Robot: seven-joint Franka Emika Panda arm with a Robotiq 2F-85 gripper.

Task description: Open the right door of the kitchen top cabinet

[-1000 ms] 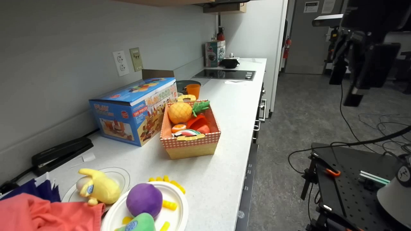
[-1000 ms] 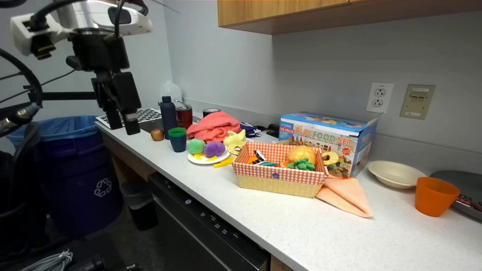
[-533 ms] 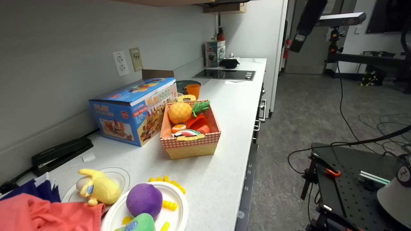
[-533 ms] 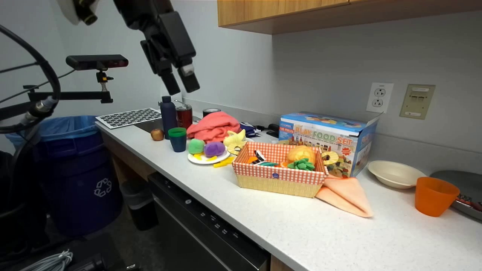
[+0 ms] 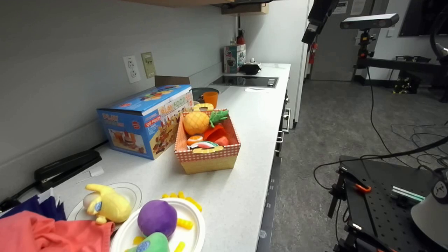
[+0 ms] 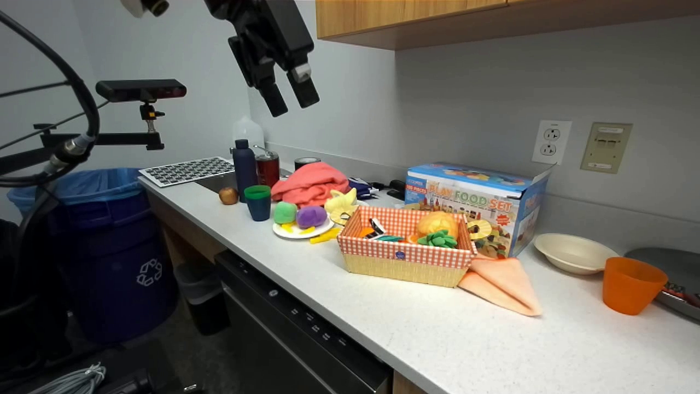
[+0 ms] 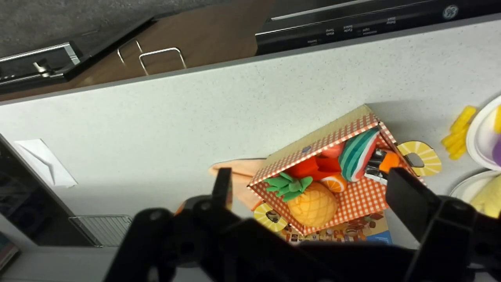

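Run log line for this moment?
jaws: open, empty; top cabinet: lower part visible, no contact; wrist view: basket visible beyond jaws; grasp: not yet made

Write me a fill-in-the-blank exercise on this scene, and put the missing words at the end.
The pineapple in the basket has ____ leaves.
The cabinet is mounted on the grey ____.
The blue box reads "Play ____ Set".
Between them, the jaws hold ____.

Missing words: green; wall; Food; nothing.

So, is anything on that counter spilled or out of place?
Yes: some yellow toy fries lie on the counter beside the white plate, perhaps spilled, since others sit on it. The play food set box also has an untucked flap sticking up.
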